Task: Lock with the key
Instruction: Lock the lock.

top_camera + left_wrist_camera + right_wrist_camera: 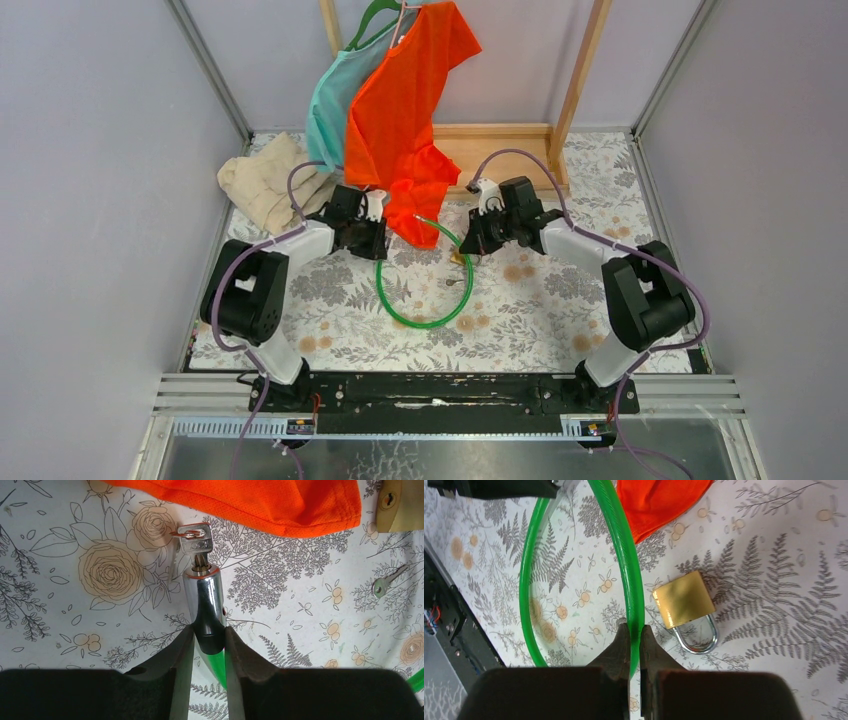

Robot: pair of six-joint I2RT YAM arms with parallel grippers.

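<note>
The key [196, 539] shows only its head; its blade is sunk in the chrome cylinder [202, 592]. The fingers [180, 655] of the left gripper [209, 630] cover only a short stretch of the green cable [214, 667]. The brass padlock [397, 505] is cut off by the left wrist view's upper right corner. From above, cylinder and key lie hidden under the left gripper, and the padlock is too small for detail

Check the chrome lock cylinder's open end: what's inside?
A silver key sits in the keyway of the chrome cylinder; only its head sticks out, and the housing covers the blade. The left claw pinches the cylinder's black rear end.
</note>
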